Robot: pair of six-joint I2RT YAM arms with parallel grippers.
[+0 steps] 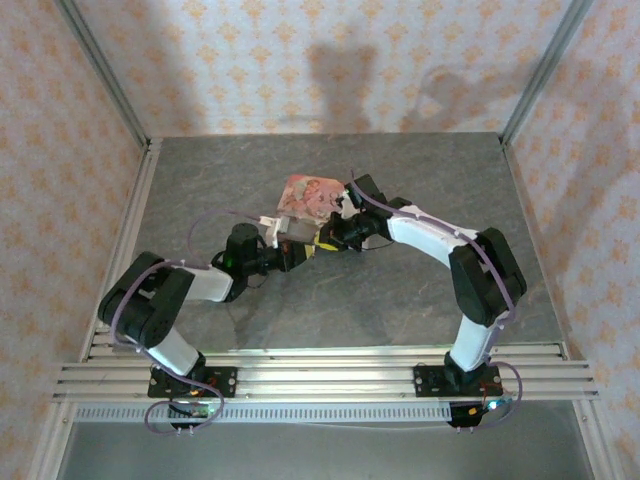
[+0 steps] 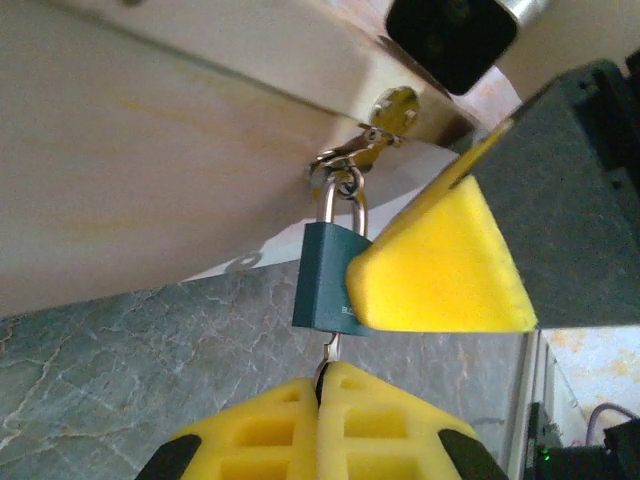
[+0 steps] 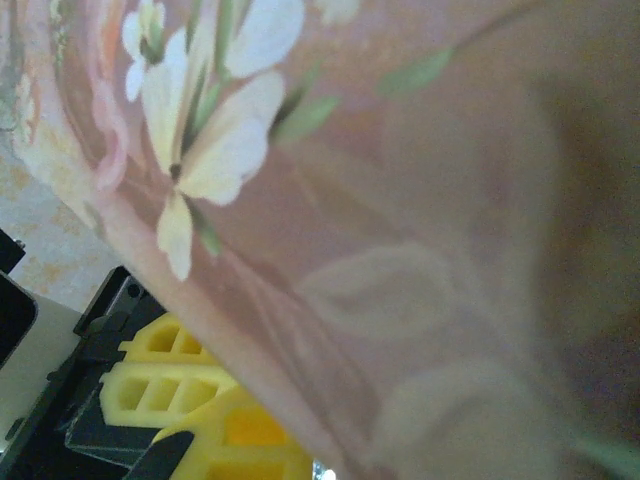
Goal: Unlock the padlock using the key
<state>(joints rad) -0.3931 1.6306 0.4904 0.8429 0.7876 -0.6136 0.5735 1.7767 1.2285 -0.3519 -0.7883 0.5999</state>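
The small dark bluish padlock (image 2: 322, 275) hangs by its silver shackle (image 2: 345, 205) from the clasp of the pink box (image 2: 150, 150). My left gripper (image 2: 322, 385) is shut on the thin pale key (image 2: 331, 350), whose tip enters the padlock's underside. One yellow finger (image 2: 440, 270) of my right gripper lies across the padlock's right face, and the other finger is hidden behind it. From above, the left gripper (image 1: 300, 250) and right gripper (image 1: 328, 238) meet at the near edge of the pink box (image 1: 312, 193).
The floral side of the pink box (image 3: 400, 200) sits close against the right wrist camera. The grey marbled table (image 1: 400, 290) lies below. Patterned walls and metal posts (image 1: 108, 80) enclose the table, and a rail (image 1: 320, 375) runs along the near edge.
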